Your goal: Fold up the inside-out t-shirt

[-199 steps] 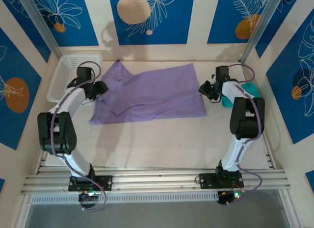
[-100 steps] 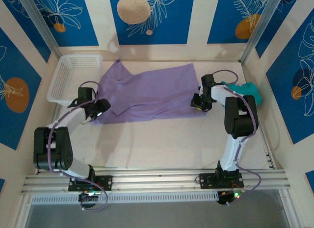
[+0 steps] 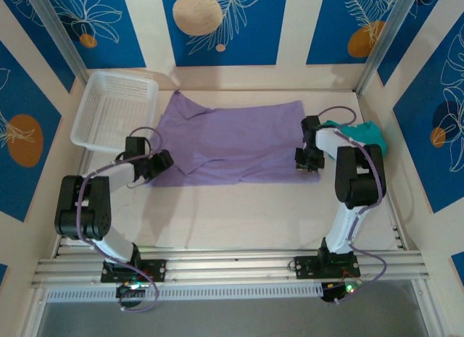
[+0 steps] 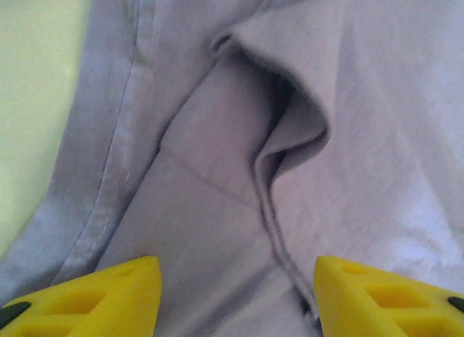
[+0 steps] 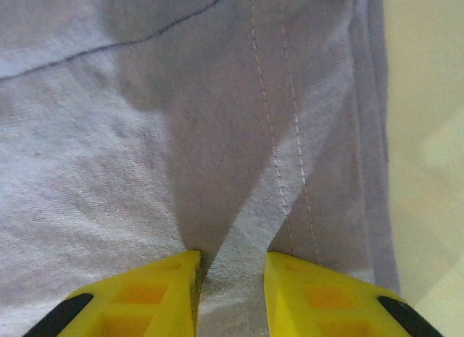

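Observation:
The inside-out t-shirt (image 3: pixel 232 138) lies spread across the middle of the table, lavender, with a sleeve pointing to the far left. My left gripper (image 3: pixel 161 163) sits low at its near left corner. In the left wrist view that gripper (image 4: pixel 235 279) stands open, its yellow fingers (image 4: pixel 101 293) wide apart over creased fabric (image 4: pixel 217 170) and a folded seam. My right gripper (image 3: pixel 307 161) is at the shirt's near right corner. In the right wrist view it (image 5: pixel 232 272) is part open over the fabric beside the stitched hem (image 5: pixel 283 170).
A white plastic basket (image 3: pixel 81 119) stands at the far left, close to the left arm. A teal-green garment (image 3: pixel 359 134) lies bunched at the right, just behind the right arm. Bare table (image 3: pixel 239 214) stretches between the shirt and the arm bases.
Both grippers came down and toward the near edge, to the shirt's near corners. The shirt shifted slightly right and lies flatter. The left arm has moved away from the basket.

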Controlling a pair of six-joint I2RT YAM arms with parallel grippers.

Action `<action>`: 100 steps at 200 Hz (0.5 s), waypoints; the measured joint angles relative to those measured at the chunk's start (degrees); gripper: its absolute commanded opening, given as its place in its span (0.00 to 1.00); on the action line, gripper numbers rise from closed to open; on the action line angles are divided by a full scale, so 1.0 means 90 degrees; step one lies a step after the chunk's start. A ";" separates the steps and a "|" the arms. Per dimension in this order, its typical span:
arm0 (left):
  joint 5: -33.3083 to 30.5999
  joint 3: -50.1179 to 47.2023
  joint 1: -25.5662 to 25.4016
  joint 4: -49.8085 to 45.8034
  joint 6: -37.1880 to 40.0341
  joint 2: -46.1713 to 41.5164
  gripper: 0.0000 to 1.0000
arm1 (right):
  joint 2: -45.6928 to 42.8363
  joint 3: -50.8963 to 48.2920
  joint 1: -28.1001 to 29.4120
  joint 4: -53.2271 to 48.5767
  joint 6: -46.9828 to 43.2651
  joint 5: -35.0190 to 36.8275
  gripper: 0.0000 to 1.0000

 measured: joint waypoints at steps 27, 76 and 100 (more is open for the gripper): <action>0.0214 -0.0891 -0.0328 -0.0170 -0.0119 -0.0843 0.58 | -0.0777 -0.0899 -0.0338 -0.0109 0.0136 0.0478 0.33; -0.0313 -0.0843 -0.0393 -0.1401 0.0095 -0.1766 0.59 | -0.1523 -0.1141 -0.0034 0.0029 0.0107 0.0546 0.36; -0.0486 -0.0525 -0.0393 -0.1559 0.0177 -0.1892 0.59 | -0.1790 -0.1209 0.0367 0.0330 -0.0100 0.0464 0.40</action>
